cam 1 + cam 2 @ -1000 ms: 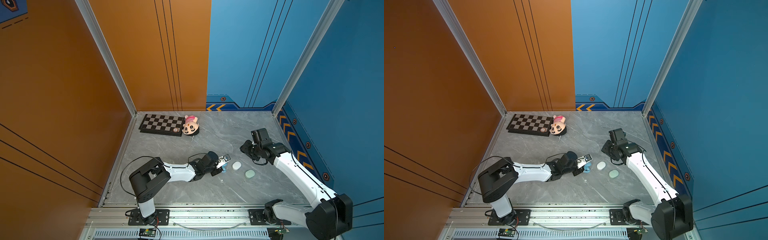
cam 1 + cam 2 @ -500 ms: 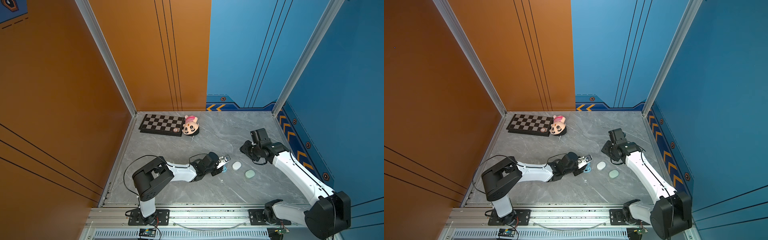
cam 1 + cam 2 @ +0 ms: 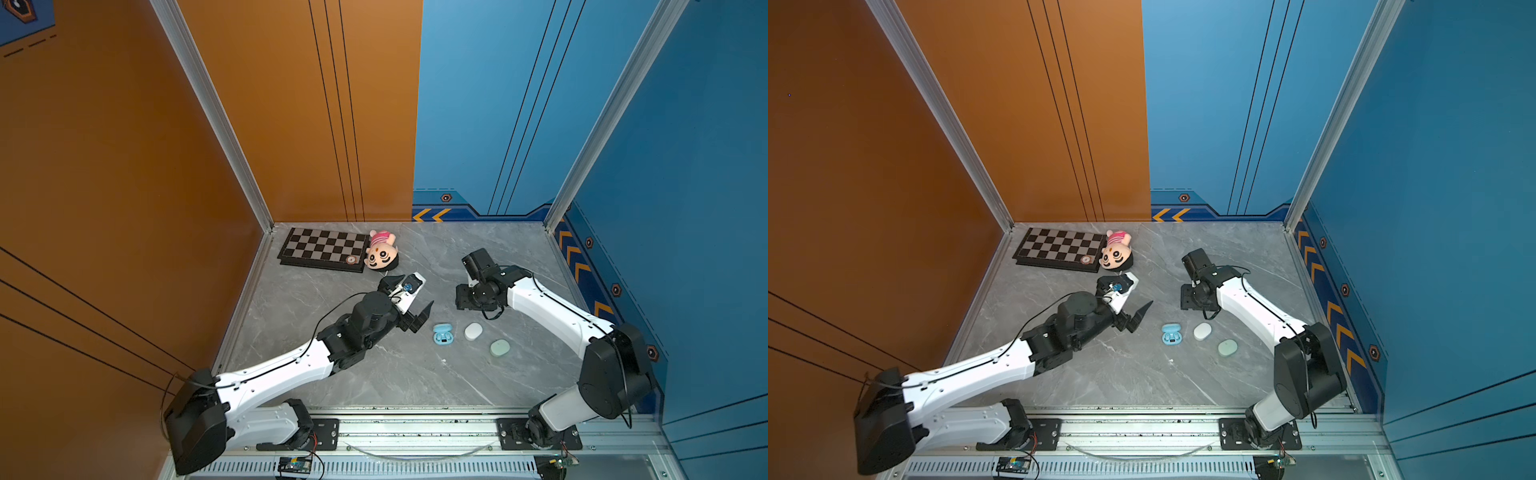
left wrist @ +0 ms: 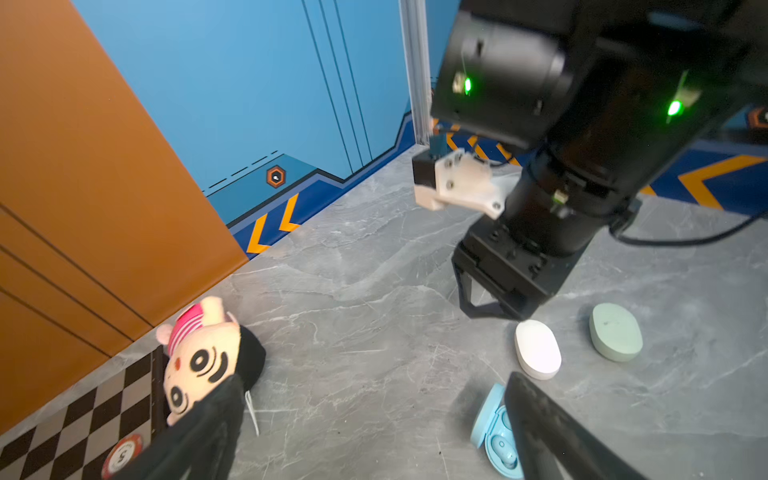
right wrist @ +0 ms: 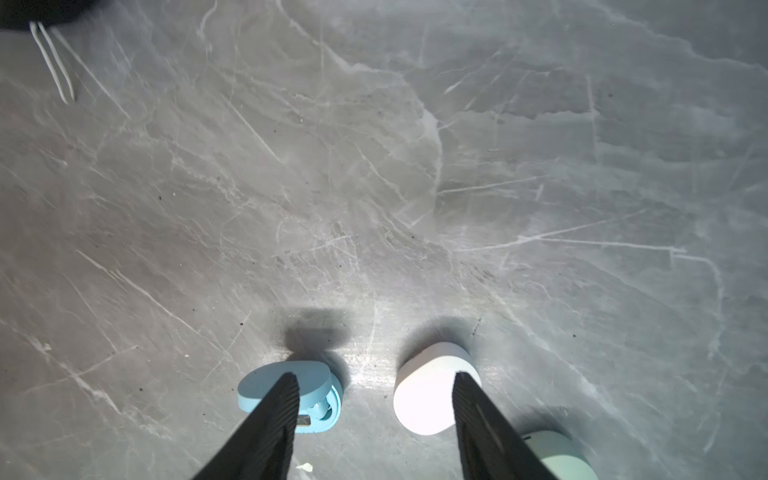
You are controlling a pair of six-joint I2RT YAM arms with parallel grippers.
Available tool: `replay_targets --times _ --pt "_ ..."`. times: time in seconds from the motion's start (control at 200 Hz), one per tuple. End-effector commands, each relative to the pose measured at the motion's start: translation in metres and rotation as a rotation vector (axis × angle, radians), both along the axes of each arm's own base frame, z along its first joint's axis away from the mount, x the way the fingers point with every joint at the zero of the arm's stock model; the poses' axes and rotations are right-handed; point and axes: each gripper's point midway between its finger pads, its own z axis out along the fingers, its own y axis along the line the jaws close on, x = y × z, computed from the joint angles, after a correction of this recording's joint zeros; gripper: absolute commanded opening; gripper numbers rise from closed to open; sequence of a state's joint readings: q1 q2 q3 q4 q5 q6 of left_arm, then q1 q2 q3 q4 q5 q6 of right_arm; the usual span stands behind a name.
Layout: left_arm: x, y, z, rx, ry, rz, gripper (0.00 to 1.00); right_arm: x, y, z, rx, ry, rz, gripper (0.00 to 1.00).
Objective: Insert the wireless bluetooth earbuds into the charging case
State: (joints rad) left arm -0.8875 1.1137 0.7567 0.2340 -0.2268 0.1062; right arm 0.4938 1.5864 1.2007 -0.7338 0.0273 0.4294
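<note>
A pale blue charging case (image 3: 442, 334) (image 3: 1171, 333) lies open on the grey marble table, with pale blue earbuds (image 4: 503, 452) seated in its wells. Beside it lie a shut white case (image 3: 473, 331) (image 4: 538, 350) and a shut mint case (image 3: 499, 348) (image 4: 616, 337). My left gripper (image 3: 417, 291) (image 4: 374, 380) is open and empty, raised to the left of the blue case (image 4: 484, 419). My right gripper (image 3: 466, 305) (image 5: 374, 376) hangs open behind the cases, its fingers framing the blue case (image 5: 316, 384) and the white case (image 5: 424, 395) from above without touching them.
A chessboard (image 3: 322, 249) with a round chip on it and a plush doll head (image 3: 381, 254) lie at the back left. Orange and blue walls close in the table. A small white speck (image 5: 305, 467) lies near the blue case.
My left gripper has opened wide and pulled up and back to the left, away from the blue case, which now lies free. My right gripper's jaws have spread somewhat wider.
</note>
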Motion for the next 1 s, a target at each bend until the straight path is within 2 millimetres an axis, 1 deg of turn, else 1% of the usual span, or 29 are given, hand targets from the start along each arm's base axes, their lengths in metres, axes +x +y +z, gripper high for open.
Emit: replay_targets --times 0.0,0.06,0.145,0.285,0.4,0.465,0.506,0.571,0.621,0.686,0.736,0.791,0.831,0.896,0.956,0.996 --pt "-0.010 0.033 -0.046 0.064 0.166 0.074 0.98 0.000 0.002 -0.005 -0.145 -0.002 0.124 0.62" --pt "-0.013 0.048 -0.045 0.058 0.171 0.112 0.98 -0.003 0.006 -0.018 -0.179 0.022 0.153 0.61" --pt "-0.018 0.063 -0.043 0.033 0.171 0.148 0.98 -0.014 0.008 -0.035 -0.200 0.070 0.176 0.59" --pt "-0.019 0.085 -0.038 -0.054 0.180 0.229 0.98 -0.039 0.011 -0.052 -0.213 0.109 0.202 0.58" --pt "-0.019 0.099 -0.037 -0.124 0.199 0.281 0.98 -0.062 0.010 -0.056 -0.216 0.113 0.218 0.57" --pt "-0.018 0.105 -0.037 -0.162 0.205 0.313 0.98 -0.073 0.007 -0.058 -0.223 0.109 0.224 0.57" --pt "-0.017 0.109 -0.037 -0.183 0.207 0.333 0.98 -0.077 0.005 -0.057 -0.221 0.102 0.225 0.57" --pt "-0.014 0.116 -0.037 -0.205 0.209 0.371 0.98 -0.077 0.002 -0.051 -0.217 0.076 0.222 0.57" --pt "-0.010 0.122 -0.037 -0.215 0.209 0.399 0.98 -0.072 0.004 -0.040 -0.190 0.044 0.219 0.57" --pt "-0.002 0.130 -0.037 -0.227 0.205 0.429 0.98 -0.059 0.009 -0.019 -0.119 -0.026 0.215 0.57" --pt "0.008 0.144 -0.040 -0.232 0.208 0.482 0.98 -0.045 0.011 0.002 -0.060 -0.104 0.203 0.57" --pt "0.020 0.163 -0.043 -0.243 0.214 0.554 0.98 -0.027 0.005 0.024 -0.007 -0.206 0.172 0.56" --pt "0.029 0.182 -0.049 -0.252 0.225 0.623 0.98 -0.013 -0.005 0.040 0.022 -0.285 0.129 0.56" --pt "0.042 0.217 -0.060 -0.255 0.236 0.743 0.98 0.006 -0.032 0.059 0.060 -0.404 0.050 0.56" --pt "0.049 0.246 -0.071 -0.241 0.228 0.840 0.98 0.019 -0.061 0.068 0.032 -0.498 -0.015 0.57" --pt "0.052 0.262 -0.077 -0.218 0.213 0.892 0.98 0.024 -0.079 0.068 -0.033 -0.539 -0.037 0.59"
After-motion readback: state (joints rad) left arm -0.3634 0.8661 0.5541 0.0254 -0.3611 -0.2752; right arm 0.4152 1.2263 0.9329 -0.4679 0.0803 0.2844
